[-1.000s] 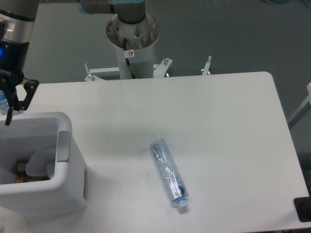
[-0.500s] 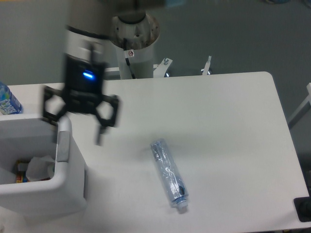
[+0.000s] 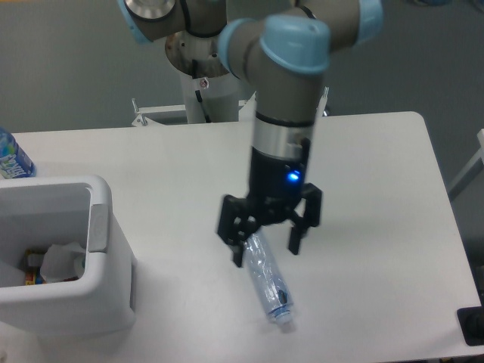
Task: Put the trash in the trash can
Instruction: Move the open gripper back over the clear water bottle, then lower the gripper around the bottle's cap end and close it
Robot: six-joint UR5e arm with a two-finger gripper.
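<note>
- The pincer (image 3: 267,251) points down at a slant with its two dark fingers spread wide, in the picture one on each side of the upper end of the clear bottle (image 3: 268,279); nothing is gripped between them.
- The left-hand finger (image 3: 238,253) in the picture overlaps the bottle's edge; whether it touches the plastic I cannot tell. The other finger (image 3: 296,242) appears just off the bottle's far side.
- Above the pincer, the arm's wrist (image 3: 284,144) rises upright, a small blue light glowing on its black section, and a pale blue joint cap (image 3: 296,41) sits at the top. From there the arm bends back toward its base column (image 3: 201,76) behind the surface.
- The clear bottle lies flat on the white surface (image 3: 363,197), running diagonally, its white cap (image 3: 284,323) toward the near edge and its bottom end under the pincer.
- The trash can (image 3: 98,234) stands at the left of the surface, well apart from the bottle, with a grey strip along the rim side that faces the arm.
- Inside the can lies the white paper wad (image 3: 62,261), with some coloured bits beside it that are too small to make out.
- A bottle with a blue label (image 3: 11,157) peeks in at the far left edge, behind the can.
</note>
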